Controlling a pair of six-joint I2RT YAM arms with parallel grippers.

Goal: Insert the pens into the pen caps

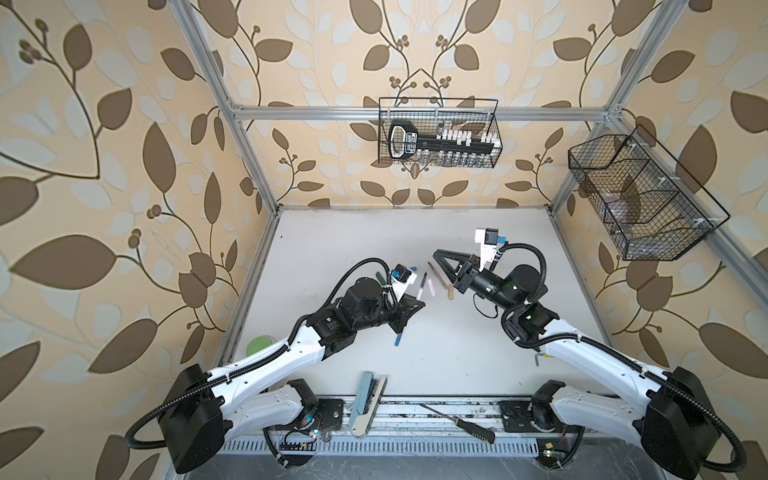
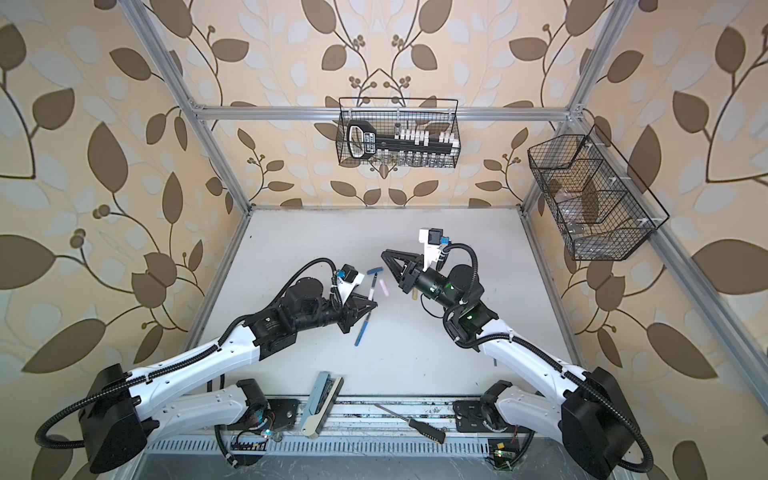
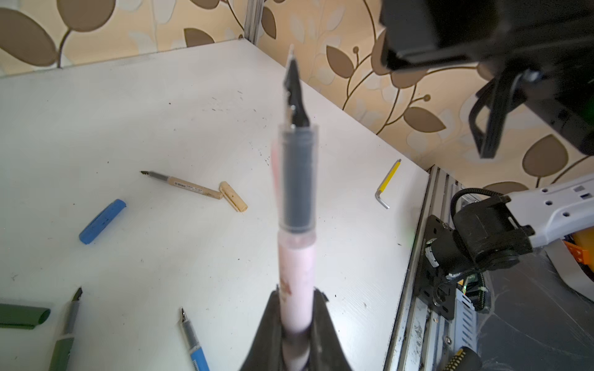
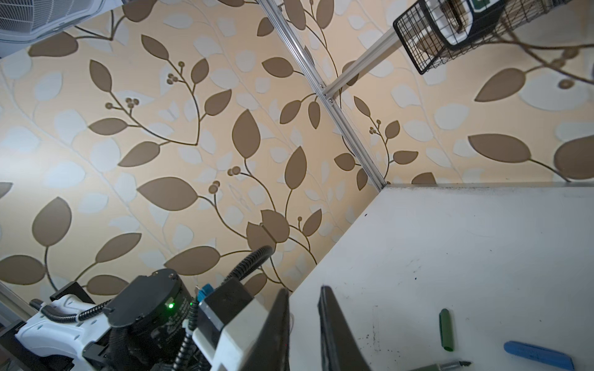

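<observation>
Nothing capped yet. Left fingers point(image 3: 266, 334) clenched on slim pale pink pen point(image 3: 295, 273), dark tip pointing away from wrist. Right fingers point(image 4: 334, 334) slightly parted, empty. Short pale pink cap point(image 1: 431, 287) lies loose on white worktop point(image 3: 160, 112) between arms. Tan pen point(image 3: 186, 186) and tan cap point(image 3: 233, 196) lie just beside each other, unjoined. Blue cap point(image 3: 102, 221), dark green cap point(image 3: 22, 316), blue pen point(image 3: 194, 343) and dark green pen point(image 3: 64, 340) lie scattered. All four joins left.

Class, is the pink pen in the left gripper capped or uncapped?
Uncapped: the pink pen shows a bare dark nib beyond the left gripper.
</observation>
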